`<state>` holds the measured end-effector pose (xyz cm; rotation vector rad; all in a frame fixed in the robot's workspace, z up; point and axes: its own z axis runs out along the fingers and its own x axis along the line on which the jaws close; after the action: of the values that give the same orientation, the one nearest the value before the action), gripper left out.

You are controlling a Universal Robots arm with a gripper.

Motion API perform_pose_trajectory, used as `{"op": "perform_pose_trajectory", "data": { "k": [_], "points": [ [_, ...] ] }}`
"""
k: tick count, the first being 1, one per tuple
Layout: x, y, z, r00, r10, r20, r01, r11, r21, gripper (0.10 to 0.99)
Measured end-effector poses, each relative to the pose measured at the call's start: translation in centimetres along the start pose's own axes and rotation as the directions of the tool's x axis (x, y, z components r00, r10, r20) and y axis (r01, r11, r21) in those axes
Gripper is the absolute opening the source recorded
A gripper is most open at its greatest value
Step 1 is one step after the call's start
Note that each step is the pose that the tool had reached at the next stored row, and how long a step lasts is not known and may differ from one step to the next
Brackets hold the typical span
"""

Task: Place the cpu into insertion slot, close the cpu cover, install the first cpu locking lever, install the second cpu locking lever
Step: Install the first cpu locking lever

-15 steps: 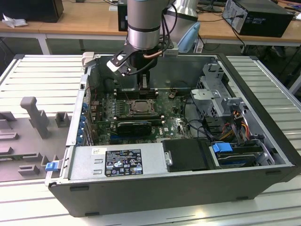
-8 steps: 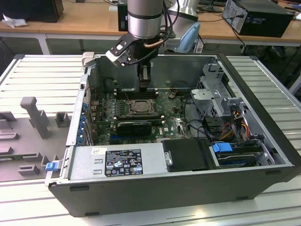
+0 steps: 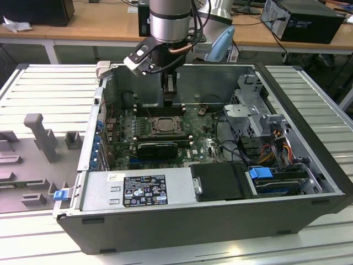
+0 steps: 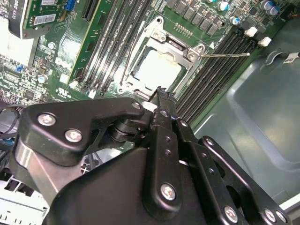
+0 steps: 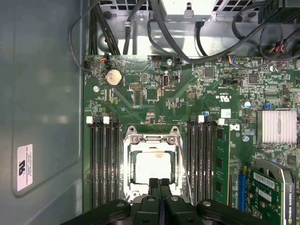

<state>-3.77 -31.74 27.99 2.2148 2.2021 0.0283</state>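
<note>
Gripper (image 5: 159, 183): fingers pressed together, holding nothing, tip just above insertion slot (image 3: 165, 126) edge, probably to push, not grasp.
Cpu (image 5: 151, 169): seated in that slot, middle of motherboard (image 5: 164, 98), cpu cover (image 5: 151, 139) flat over it.

The cpu cover (image 5: 151, 139) is bare, bright metal framing the pale, shiny cpu (image 5: 152, 169); the jaws are matt black; the motherboard (image 5: 154, 101) is glossy green.

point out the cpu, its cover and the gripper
cpu (image 5: 150, 169): first wrist view, middle of its pale top
cover (image 5: 151, 143): first wrist view, metal frame bar beside the cpu
gripper (image 5: 159, 183): first wrist view, midway between its fingertips
</note>
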Motion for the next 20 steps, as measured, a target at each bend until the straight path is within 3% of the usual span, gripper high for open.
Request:
{"op": "perform_pose_trajectory", "data": {
  "k": [13, 20],
  "points": [
    [0.0, 0.01, -0.5, 1.0, -0.004, -0.0003, 0.004, 1.0, 0.0, 0.106],
    [0.0, 0.01, -0.51, 0.9918, -0.128, 0.0018, 0.128, 0.9918, 0.0, 0.106]
  ]
}}
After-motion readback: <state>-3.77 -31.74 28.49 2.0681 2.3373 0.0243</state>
